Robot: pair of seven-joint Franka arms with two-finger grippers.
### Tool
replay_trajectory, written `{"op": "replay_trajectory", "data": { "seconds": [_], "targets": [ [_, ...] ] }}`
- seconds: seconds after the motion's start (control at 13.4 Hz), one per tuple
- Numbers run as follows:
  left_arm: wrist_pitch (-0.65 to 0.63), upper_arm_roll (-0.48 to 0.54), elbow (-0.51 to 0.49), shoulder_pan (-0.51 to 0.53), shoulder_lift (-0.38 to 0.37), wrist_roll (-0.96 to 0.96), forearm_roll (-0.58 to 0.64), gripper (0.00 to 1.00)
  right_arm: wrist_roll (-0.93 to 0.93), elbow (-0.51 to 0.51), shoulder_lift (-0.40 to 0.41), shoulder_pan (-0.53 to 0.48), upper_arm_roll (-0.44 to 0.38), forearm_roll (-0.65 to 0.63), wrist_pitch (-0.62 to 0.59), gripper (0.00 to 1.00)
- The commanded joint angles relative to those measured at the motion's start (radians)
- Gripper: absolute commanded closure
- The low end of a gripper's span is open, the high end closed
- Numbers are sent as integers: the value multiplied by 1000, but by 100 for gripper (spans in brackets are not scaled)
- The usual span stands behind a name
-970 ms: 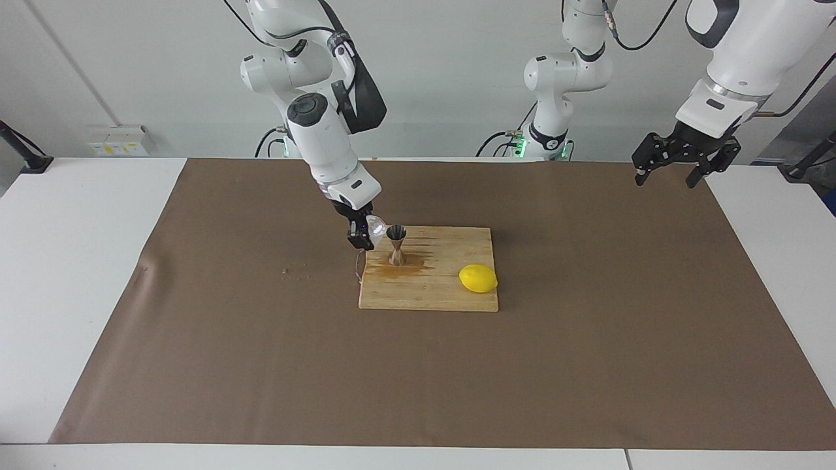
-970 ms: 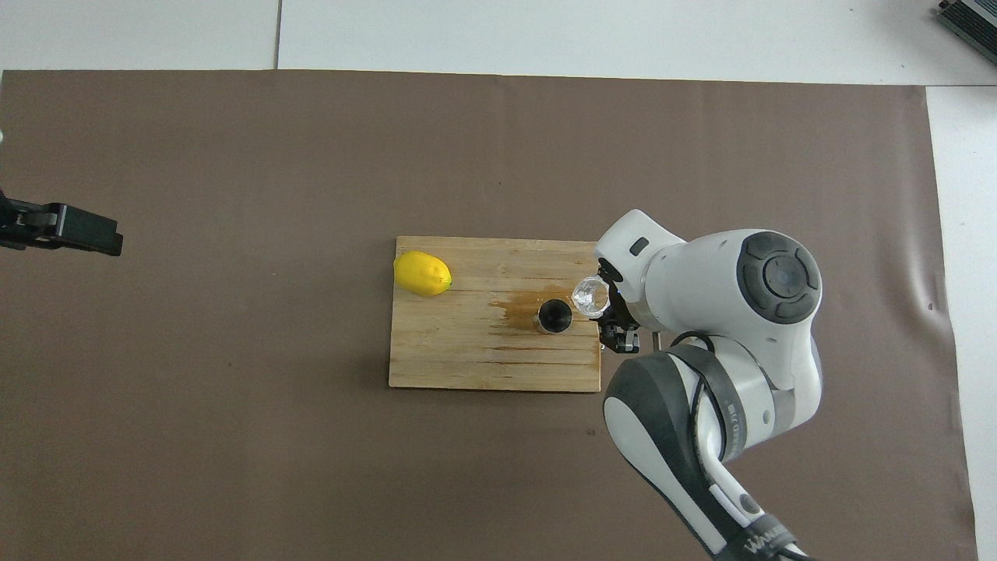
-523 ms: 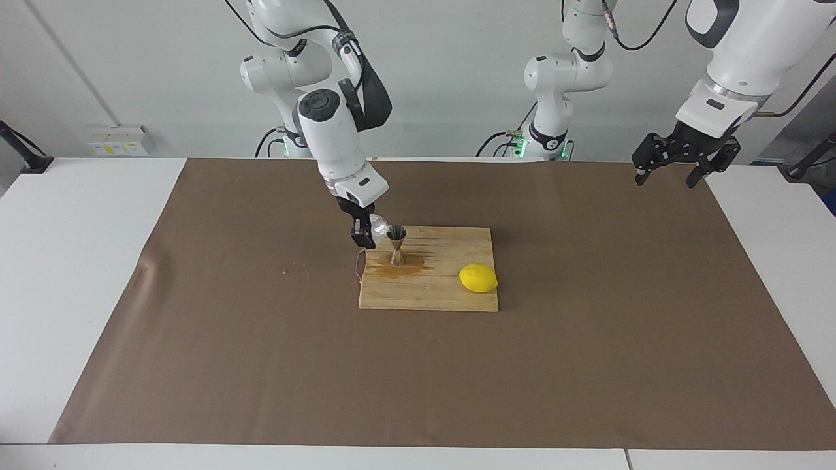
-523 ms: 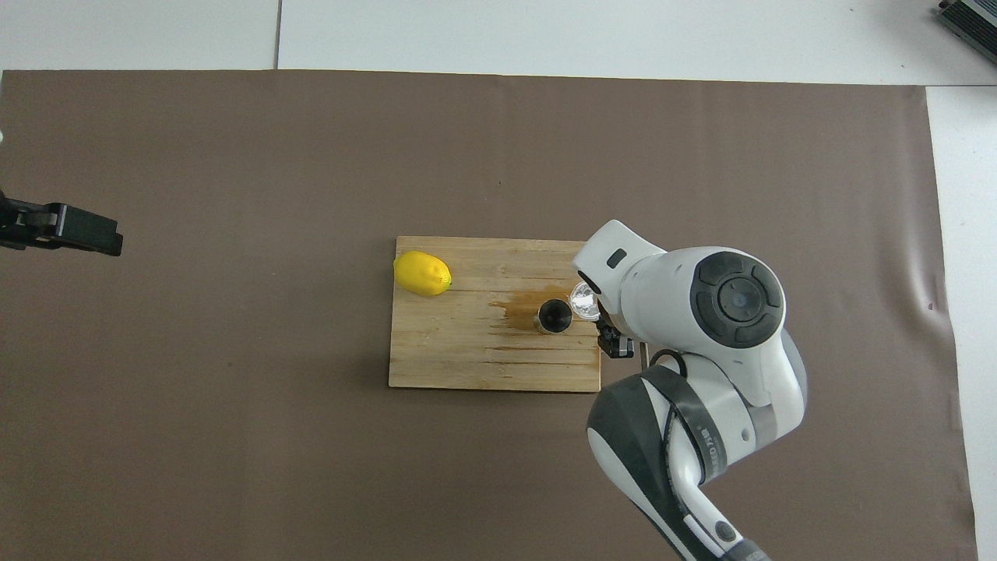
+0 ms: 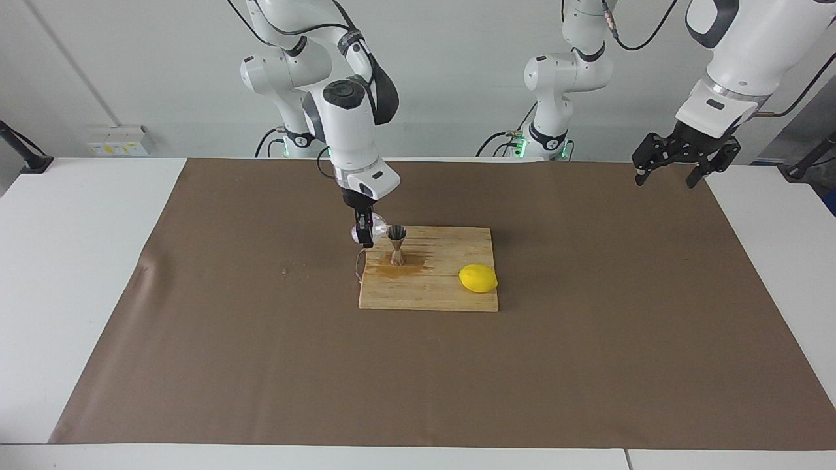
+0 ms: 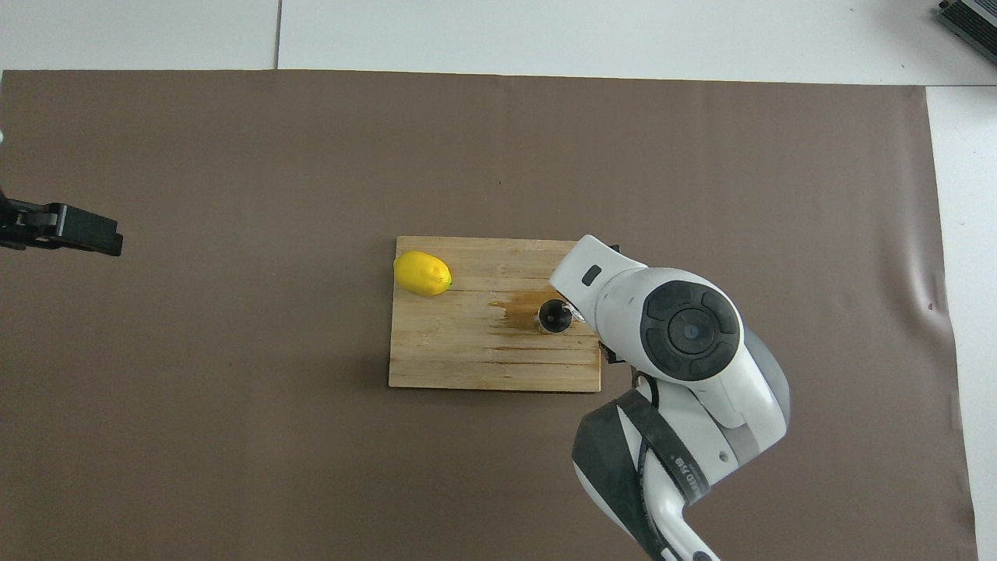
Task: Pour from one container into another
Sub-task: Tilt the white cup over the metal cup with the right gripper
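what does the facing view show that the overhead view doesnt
Only the facing view shows the right gripper shut on the plastic cup, held beside the jigger's rim, the jigger's hourglass side profile, and both arm bases. In the overhead view the right arm's wrist covers that gripper and nearly all of the cup.

Only the overhead view looks down into the jigger's dark mouth.

Both show the cutting board with its wet stain, the lemon toward the left arm's end of the board, and the open left gripper waiting over the brown mat.

The jigger [image 5: 396,245] and lemon [image 5: 478,279] are sitting on the board [image 5: 450,294], lemon toward the left arm's end.
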Motion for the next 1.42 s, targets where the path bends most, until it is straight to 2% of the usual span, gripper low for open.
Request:
{"op": "replay_trajectory", "data": {
  "seconds": [0.0, 0.52, 1.34],
  "targets": [
    [-7, -5, -26, 17, -27, 10, -17, 0, 23, -19, -33, -4, 11, -62, -14, 81],
    [-7, -5, -26, 17, -27, 10, -17, 0, 77, -42, -43, 29, 32, -177, -20, 82],
    [-7, -5, -26, 17, -25, 10, -17, 0, 92, -48, -36, 31, 32, -265, -29, 82]
  ]
}}
